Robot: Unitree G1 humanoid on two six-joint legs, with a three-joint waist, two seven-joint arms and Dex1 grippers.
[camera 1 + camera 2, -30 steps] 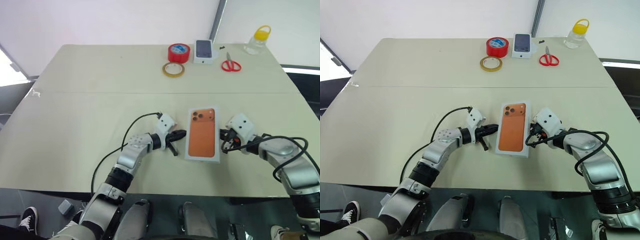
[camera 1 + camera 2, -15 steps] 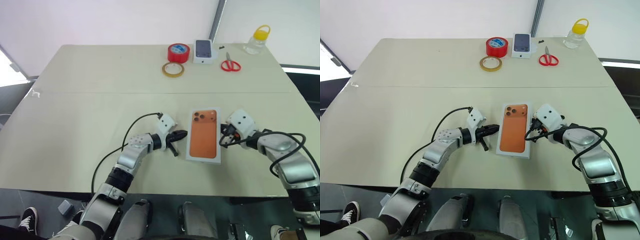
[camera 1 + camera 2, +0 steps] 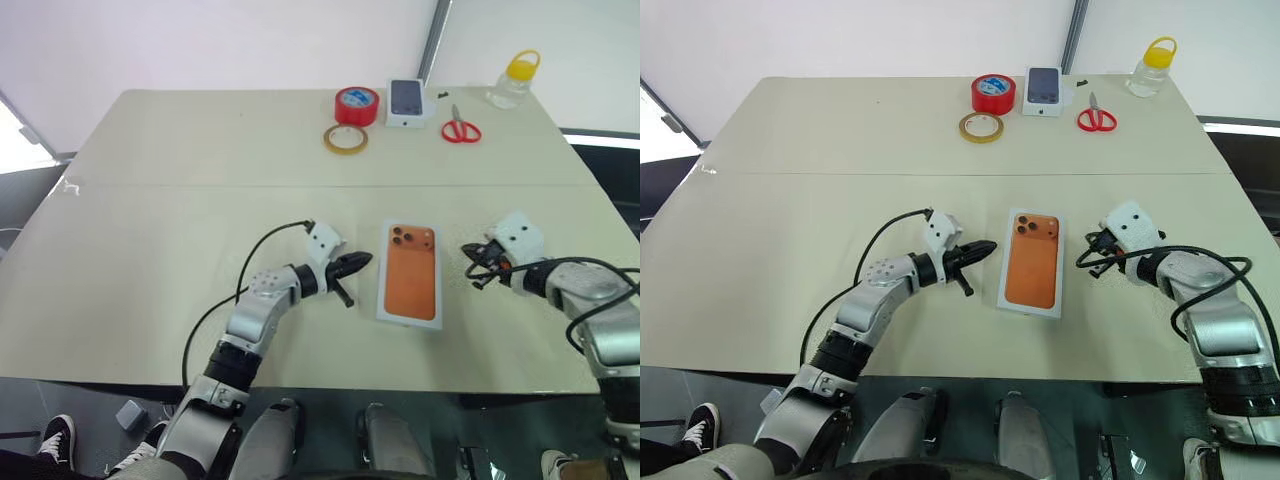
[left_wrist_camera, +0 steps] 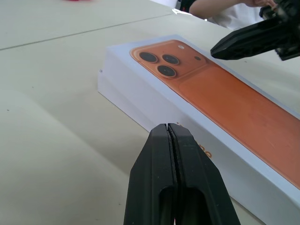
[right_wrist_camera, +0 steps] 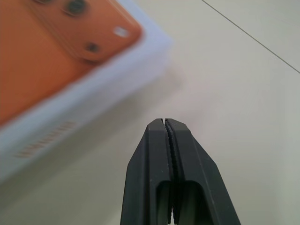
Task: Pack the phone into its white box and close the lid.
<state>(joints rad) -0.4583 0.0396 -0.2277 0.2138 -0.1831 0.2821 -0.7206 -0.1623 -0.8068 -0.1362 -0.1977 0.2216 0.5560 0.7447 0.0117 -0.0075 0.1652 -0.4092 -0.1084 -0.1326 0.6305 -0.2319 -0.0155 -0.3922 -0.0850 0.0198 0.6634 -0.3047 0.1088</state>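
The white box (image 3: 381,300) lies flat near the table's front edge, between my two grippers. Its top face shows the orange phone (image 3: 411,272) back, with a three-lens cluster at the far corner and a white rim around it. I cannot tell whether this is the phone itself or a lid over it. My left gripper (image 3: 362,260) is shut with nothing in it and points at the box's left side, a short gap away. My right gripper (image 3: 1085,258) is also shut and bare, and it stands clear of the box's right side.
Along the far edge stand a red tape roll (image 3: 358,104), a tan tape ring (image 3: 346,139), a small white box printed with a dark phone (image 3: 407,102), red scissors (image 3: 461,130) and a yellow-capped clear bottle (image 3: 516,80). A black cable loops by each wrist.
My right gripper has drawn back to the right, from the box's right edge to a clear gap. The left gripper has risen slightly. The box has turned slightly.
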